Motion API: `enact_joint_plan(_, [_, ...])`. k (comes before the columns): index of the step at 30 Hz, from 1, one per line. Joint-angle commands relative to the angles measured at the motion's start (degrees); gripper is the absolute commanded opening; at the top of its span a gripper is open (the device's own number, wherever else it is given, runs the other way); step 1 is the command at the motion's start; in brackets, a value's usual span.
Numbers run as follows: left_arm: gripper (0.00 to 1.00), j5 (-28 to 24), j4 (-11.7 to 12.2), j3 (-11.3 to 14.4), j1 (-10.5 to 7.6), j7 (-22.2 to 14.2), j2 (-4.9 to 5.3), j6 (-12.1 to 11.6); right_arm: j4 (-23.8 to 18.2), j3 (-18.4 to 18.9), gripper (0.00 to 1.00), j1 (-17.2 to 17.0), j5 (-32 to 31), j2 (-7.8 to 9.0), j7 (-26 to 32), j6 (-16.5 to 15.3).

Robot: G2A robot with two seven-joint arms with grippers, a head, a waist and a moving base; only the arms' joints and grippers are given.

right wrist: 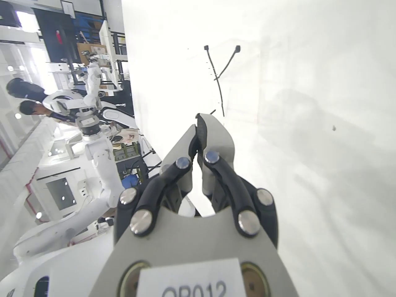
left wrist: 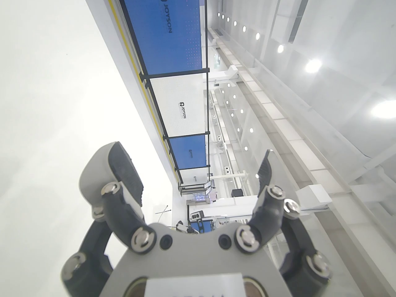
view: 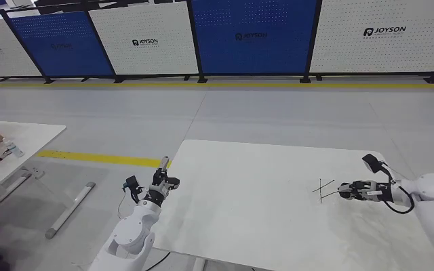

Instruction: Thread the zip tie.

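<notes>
Right wrist view shows my right gripper with its fingers pressed together low over the flat white table. The tips sit right at the tail of a thin black plastic zip tie, which lies crossed with a second black zip tie, both square heads at the far ends; I cannot tell whether I pinch that tail. My left gripper is spread wide with nothing between its ribbed pads, raised at the table's left edge, well apart from the ties.
</notes>
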Motion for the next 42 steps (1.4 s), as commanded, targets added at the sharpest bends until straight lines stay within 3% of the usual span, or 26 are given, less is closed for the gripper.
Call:
enact_joint_plan(1, [1.0,0.0,0.0,0.0,0.0,0.0,0.0,0.0,-1.4,1.1,0.0,-1.2,3.4,0.58,0.5,0.0])
enact_joint_plan(7, [1.0,0.0,0.0,0.0,0.0,0.0,0.0,0.0,-7.4,0.5,0.0,-5.6,12.9,2.68,0.5,0.0])
enact_joint_plan(19, [1.0,0.0,0.0,0.0,0.0,0.0,0.0,0.0,-8.5,0.1,0.0,-6.4,13.2,2.8,0.1,0.2])
enact_joint_plan(24, [1.0,0.0,0.0,0.0,0.0,0.0,0.0,0.0,-16.1,2.4,0.0,-11.5,17.4,3.58,-0.1,0.0])
enact_joint_plan(27, [1.0,0.0,0.0,0.0,0.0,0.0,0.0,0.0,-23.9,6.1,0.0,-16.7,20.0,4.84,-1.5,0.0])
enact_joint_plan(33, [1.0,0.0,0.0,0.0,0.0,0.0,0.0,0.0,-41.3,14.5,0.0,-30.9,26.6,7.11,-1.1,0.0])
enact_joint_plan(34, [1.0,0.0,0.0,0.0,0.0,0.0,0.0,0.0,-42.3,15.0,0.0,-32.1,26.7,7.25,-1.5,0.0])
enact_joint_plan(42, [1.0,0.0,0.0,0.0,0.0,0.0,0.0,0.0,-42.3,15.0,0.0,-32.1,26.7,7.25,-1.5,0.0])
